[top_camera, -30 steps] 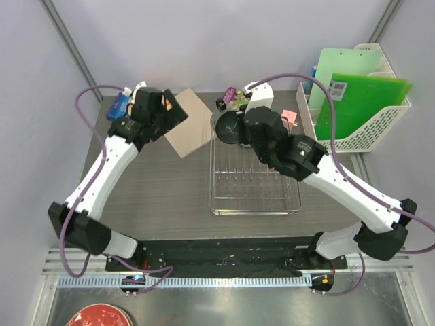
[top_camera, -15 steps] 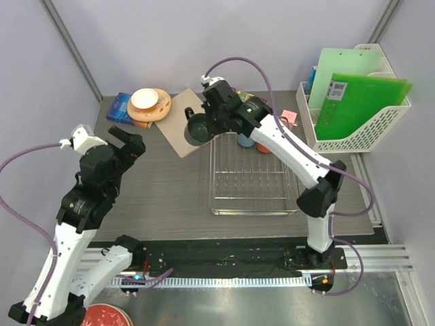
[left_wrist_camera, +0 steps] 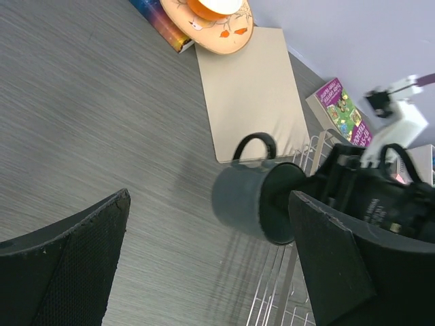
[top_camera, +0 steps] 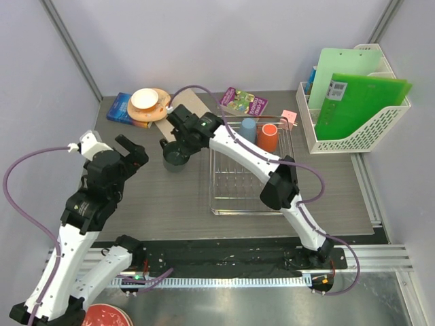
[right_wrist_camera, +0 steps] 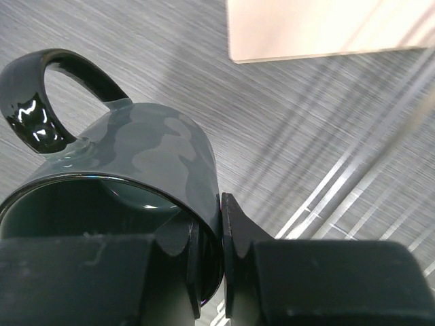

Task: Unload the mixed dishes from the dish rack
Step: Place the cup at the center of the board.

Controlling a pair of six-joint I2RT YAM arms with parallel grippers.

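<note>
The grey handled mug (top_camera: 175, 157) hangs over the table just left of the dish rack (top_camera: 253, 197), tilted, and my right gripper (top_camera: 183, 145) is shut on its rim. In the right wrist view one finger sits inside the mug (right_wrist_camera: 136, 156) and one outside, where the right gripper (right_wrist_camera: 219, 261) pinches the wall. A light-blue cup (top_camera: 248, 129) and an orange cup (top_camera: 268, 136) stand at the rack's far end. My left gripper (top_camera: 130, 152) is open and holds nothing, left of the mug (left_wrist_camera: 246, 195). Speckled plates with a white bowl (top_camera: 147, 102) sit at the far left.
A tan board (top_camera: 178, 109) lies between the plates and the rack. A blue book (top_camera: 120, 109) and a purple book (top_camera: 243, 101) lie at the back edge. A white lattice basket (top_camera: 353, 136) with green folders stands at the right. A red plate (top_camera: 104, 316) lies below the table.
My right arm has carried the mug from the rack's far end leftward, off the rack and over the table. My left arm has drawn back from the plates toward the near left.
</note>
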